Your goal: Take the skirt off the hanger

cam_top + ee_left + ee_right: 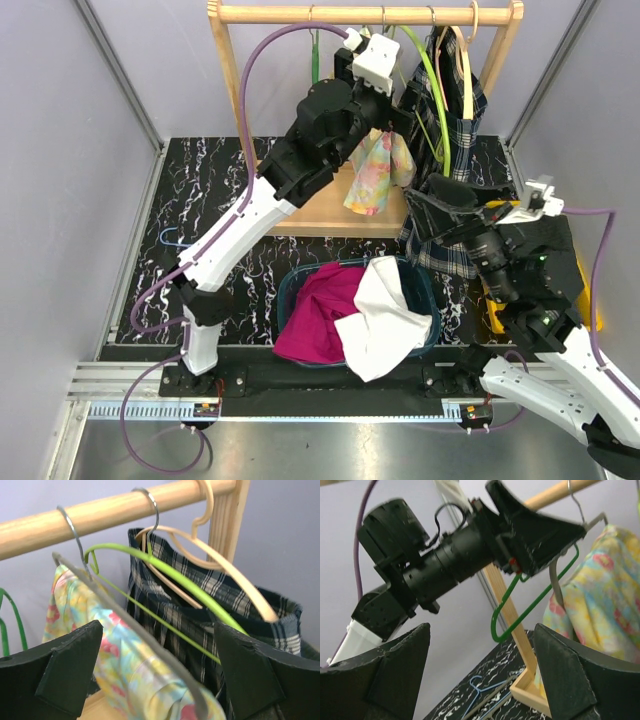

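Observation:
The dark plaid skirt (462,125) hangs on a wooden hanger (235,580) at the right end of the wooden rail (360,14); it also shows in the left wrist view (200,625). A light green hanger (175,577) lies across it. A floral garment (378,172) hangs on a grey hanger (125,620) just left of it. My left gripper (395,110) is raised at the rack and open (157,645), its jaws on either side of the floral garment and grey hanger, without touching them. My right gripper (440,200) is open and empty (481,645), beside the skirt's lower part.
A dark green hanger (530,605) hangs empty at the rail's left. A teal basket (430,285) with magenta and white clothes stands at the front. A blue hanger (175,240) lies on the black marbled table. The rack's wooden base (320,215) stands behind the basket.

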